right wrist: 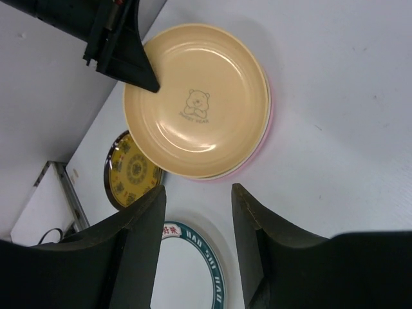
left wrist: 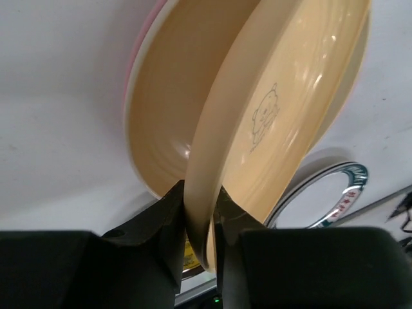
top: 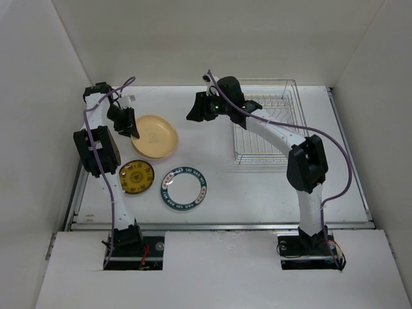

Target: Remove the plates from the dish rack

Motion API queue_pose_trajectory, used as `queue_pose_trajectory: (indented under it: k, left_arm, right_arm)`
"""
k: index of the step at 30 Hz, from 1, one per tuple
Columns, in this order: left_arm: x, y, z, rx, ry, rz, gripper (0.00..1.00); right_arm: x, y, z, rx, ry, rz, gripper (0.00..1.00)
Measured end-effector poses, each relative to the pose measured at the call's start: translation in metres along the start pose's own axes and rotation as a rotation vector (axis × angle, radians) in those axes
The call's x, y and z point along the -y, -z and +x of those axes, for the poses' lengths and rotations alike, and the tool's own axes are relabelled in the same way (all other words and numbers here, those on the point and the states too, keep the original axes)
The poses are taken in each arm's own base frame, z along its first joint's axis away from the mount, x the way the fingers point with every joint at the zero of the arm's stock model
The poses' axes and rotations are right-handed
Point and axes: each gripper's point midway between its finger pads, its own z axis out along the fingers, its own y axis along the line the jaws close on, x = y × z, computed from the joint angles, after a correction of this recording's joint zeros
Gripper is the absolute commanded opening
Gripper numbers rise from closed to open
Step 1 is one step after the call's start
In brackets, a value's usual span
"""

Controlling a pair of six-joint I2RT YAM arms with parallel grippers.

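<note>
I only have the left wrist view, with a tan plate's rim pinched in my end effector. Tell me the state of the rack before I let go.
Observer: The dish rack is bare wire in the top view, with no plates in it.
Operator: Report the right arm.
Observer: The right end effector is open and holds nothing. It hangs left of the rack, looking down on the tan plates.
Operator: Count the unloaded plates.
Observer: Five. Two tan plates lie over the pink plate, and the dark yellow-patterned plate and the teal-rimmed plate lie in front of them.
</note>
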Motion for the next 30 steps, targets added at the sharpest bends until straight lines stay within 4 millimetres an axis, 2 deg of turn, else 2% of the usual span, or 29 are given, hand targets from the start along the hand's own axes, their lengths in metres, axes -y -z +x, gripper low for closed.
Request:
queue_pose_trajectory:
  k: [1,2,3,7,11,15,19,23,26,27,28,30]
  left_arm:
    - [0.0,-0.001,0.0,-0.004,-0.005,-0.007,0.23]
    - [-0.001,-0.001,0.0,-0.007,-0.012,-0.021,0.39]
    - [-0.003,-0.003,0.001,-0.017,-0.019,-0.039,0.46]
    - [-0.011,-0.008,0.006,-0.055,-0.035,-0.118,0.66]
    - [-0.019,-0.008,0.007,-0.079,-0.059,-0.211,0.73]
    - [-0.028,-0.008,0.008,-0.097,-0.092,-0.304,0.73]
    - [-0.033,-0.008,0.011,-0.11,-0.116,-0.37,0.73]
    - [-0.028,0.002,0.011,-0.08,-0.135,-0.399,0.75]
    - [-0.02,0.02,0.008,-0.03,-0.154,-0.423,0.75]
    - [-0.017,0.027,0.006,-0.007,-0.158,-0.429,0.75]
    - [-0.013,0.036,0.002,0.028,-0.163,-0.439,0.76]
    - [-0.008,0.054,-0.003,0.095,-0.155,-0.472,0.81]
  right_arm:
    - [0.002,0.0,0.003,-0.008,-0.003,0.004,0.51]
    - [0.003,0.0,0.006,-0.017,-0.005,0.008,0.51]
    - [0.005,0.0,0.01,-0.027,-0.007,0.012,0.51]
    - [0.007,0.0,0.015,-0.043,-0.008,0.019,0.51]
    - [0.007,0.001,0.016,-0.047,-0.006,0.02,0.51]
    - [0.007,0.006,0.017,-0.055,0.001,0.033,0.51]
    - [0.006,0.022,0.013,-0.044,0.008,0.078,0.51]
    - [-0.002,0.05,-0.004,0.002,0.035,0.131,0.51]
    - [-0.009,0.077,-0.019,0.058,0.058,0.185,0.55]
    - [-0.01,0.088,-0.022,0.076,0.061,0.214,0.59]
    - [-0.009,0.101,-0.026,0.099,0.065,0.25,0.68]
    - [-0.006,0.128,-0.031,0.147,0.068,0.33,0.77]
